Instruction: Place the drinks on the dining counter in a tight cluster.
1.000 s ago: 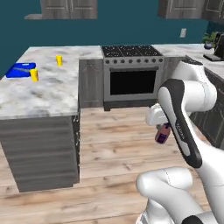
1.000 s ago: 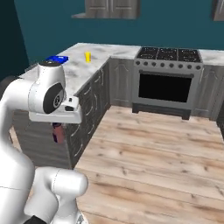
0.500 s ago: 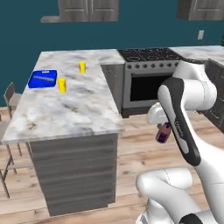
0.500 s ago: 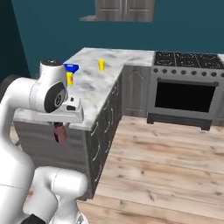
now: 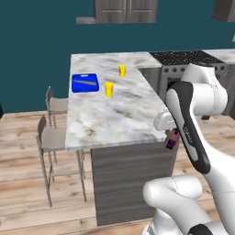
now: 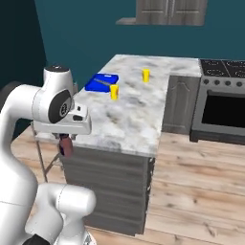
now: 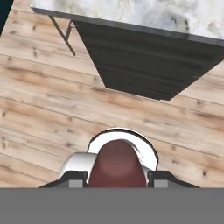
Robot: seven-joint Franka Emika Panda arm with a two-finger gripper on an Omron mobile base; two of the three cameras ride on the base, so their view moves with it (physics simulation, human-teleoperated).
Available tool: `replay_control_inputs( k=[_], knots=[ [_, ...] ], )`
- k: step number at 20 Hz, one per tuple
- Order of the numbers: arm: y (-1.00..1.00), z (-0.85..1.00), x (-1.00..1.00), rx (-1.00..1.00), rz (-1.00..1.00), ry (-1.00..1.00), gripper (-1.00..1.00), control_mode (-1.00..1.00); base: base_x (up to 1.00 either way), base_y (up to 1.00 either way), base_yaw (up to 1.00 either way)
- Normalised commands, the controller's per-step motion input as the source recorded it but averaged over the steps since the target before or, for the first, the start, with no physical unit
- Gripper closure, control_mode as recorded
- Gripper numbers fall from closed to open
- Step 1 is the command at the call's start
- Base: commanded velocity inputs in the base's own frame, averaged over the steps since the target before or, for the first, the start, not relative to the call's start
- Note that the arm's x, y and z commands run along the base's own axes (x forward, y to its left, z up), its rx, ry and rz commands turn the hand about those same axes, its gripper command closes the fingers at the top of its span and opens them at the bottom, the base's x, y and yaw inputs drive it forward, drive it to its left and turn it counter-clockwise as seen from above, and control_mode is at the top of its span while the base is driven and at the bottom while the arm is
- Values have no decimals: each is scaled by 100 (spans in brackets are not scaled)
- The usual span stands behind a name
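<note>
I see the short dark maroon bottle [image 7: 116, 165] clamped between the claw [image 7: 116, 177] fingers, hanging off the near end of the bench [image 5: 114, 117], below its marble top and above the wooden floor. The bench top is white-grey veined, its sides dark grey panelled.

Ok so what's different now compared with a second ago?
The base has driven round to face the end of the dining counter, so the whole view shifted; the things themselves did not move. The gripper stays shut on the maroon bottle, held below the countertop edge. The yellow cups and blue board lie as before.
</note>
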Motion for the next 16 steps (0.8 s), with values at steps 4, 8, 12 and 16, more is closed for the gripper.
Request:
replay_control_inputs(
  k=[4, 8, 12, 16],
  knots=[
    [0, 0, 0, 0, 0, 0, 100, 100, 48, 100, -21],
    [0, 0, 0, 0, 0, 0, 100, 100, 53, 100, -29],
    [0, 0, 0, 0, 0, 0, 100, 100, 57, 53, -28],
    [0, 0, 0, 0, 0, 0, 100, 100, 89, -22, -2]
  ],
)
